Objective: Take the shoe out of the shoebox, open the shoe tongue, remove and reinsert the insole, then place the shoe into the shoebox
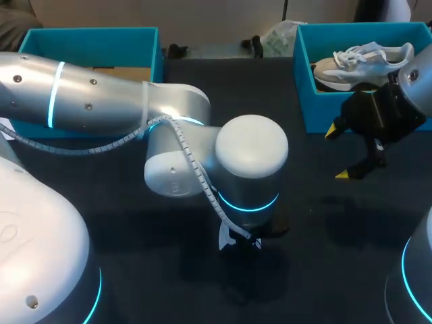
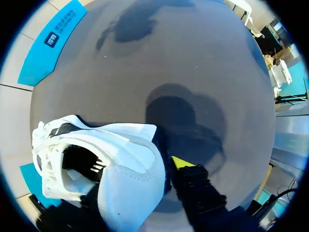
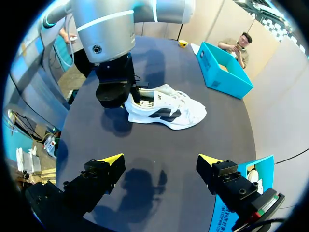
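A white shoe [image 3: 166,110] with dark side marks lies on its sole on the black table, in the middle. My left gripper [image 3: 117,99] stands over the shoe's heel. In the left wrist view the white heel [image 2: 128,186] fills the space between the fingers. One yellow fingertip [image 2: 180,162] presses on its outer side, and the other finger reaches into the shoe's opening. My right gripper [image 3: 161,162] hangs open and empty above bare table, a good way short of the shoe. In the head view the right gripper [image 1: 339,152] is in front of the teal shoebox [image 1: 304,81].
A second pale shoe [image 1: 361,61] lies inside the teal shoebox at the back right. Another teal box [image 1: 88,37] stands at the back left. My left arm [image 1: 175,148] stretches across the table's middle and hides the white shoe in the head view.
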Tool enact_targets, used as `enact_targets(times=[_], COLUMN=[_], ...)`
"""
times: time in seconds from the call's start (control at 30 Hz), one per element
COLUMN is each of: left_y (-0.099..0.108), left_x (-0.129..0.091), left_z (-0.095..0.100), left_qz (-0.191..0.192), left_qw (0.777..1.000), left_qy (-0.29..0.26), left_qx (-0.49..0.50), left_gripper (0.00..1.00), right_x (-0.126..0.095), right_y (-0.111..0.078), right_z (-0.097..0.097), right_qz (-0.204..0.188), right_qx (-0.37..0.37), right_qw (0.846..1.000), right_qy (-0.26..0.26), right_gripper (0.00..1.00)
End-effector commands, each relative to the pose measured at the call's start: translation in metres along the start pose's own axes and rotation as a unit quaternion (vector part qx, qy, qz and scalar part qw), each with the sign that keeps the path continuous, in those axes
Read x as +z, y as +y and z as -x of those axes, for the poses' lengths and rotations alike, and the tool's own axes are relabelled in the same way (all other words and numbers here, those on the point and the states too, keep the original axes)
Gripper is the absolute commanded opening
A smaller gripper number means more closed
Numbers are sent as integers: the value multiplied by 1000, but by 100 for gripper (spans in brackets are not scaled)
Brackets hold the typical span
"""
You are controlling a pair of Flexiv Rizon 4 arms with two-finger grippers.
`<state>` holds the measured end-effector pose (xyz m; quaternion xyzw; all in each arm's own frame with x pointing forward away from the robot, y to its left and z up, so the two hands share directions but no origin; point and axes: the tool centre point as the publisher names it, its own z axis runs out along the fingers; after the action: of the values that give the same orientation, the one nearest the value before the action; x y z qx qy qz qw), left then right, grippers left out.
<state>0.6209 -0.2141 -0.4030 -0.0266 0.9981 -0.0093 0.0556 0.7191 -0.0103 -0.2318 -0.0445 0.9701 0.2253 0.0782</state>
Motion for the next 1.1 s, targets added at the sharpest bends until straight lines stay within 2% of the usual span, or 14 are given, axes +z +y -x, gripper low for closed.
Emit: enact_targets(times=[0.03, 0.1, 0.13, 0.2, 0.5, 0.87, 1.1], left_y=[4, 5, 5, 6, 17, 27, 29], left_x=[1, 1, 1, -1, -38, -108, -155], left_z=[0, -1, -1, -2, 5, 19, 30], left_qz=[-3, -3, -4, -5, -20, -16, -7], left_qw=[1000, 1000, 1000, 1000, 998, 994, 993], left_qy=[10, 19, 22, 28, 67, 95, 90], left_qx=[1, 1, 2, 1, 5, 50, 69], left_gripper=[34, 31, 23, 0, 0, 0, 0], right_x=[1, 1, 1, 1, 1, 1, 1], right_y=[0, 0, 0, 0, 0, 0, 0], right_z=[0, 0, 0, 0, 0, 0, 0], right_qz=[-2, -2, -2, -2, -2, -2, -2], right_qx=[0, 0, 0, 0, 0, 0, 0], right_qw=[1000, 1000, 1000, 1000, 1000, 1000, 1000], right_qy=[-1, -1, -1, -1, -1, -1, -1], right_gripper=[100, 100, 100, 100, 100, 100, 100])
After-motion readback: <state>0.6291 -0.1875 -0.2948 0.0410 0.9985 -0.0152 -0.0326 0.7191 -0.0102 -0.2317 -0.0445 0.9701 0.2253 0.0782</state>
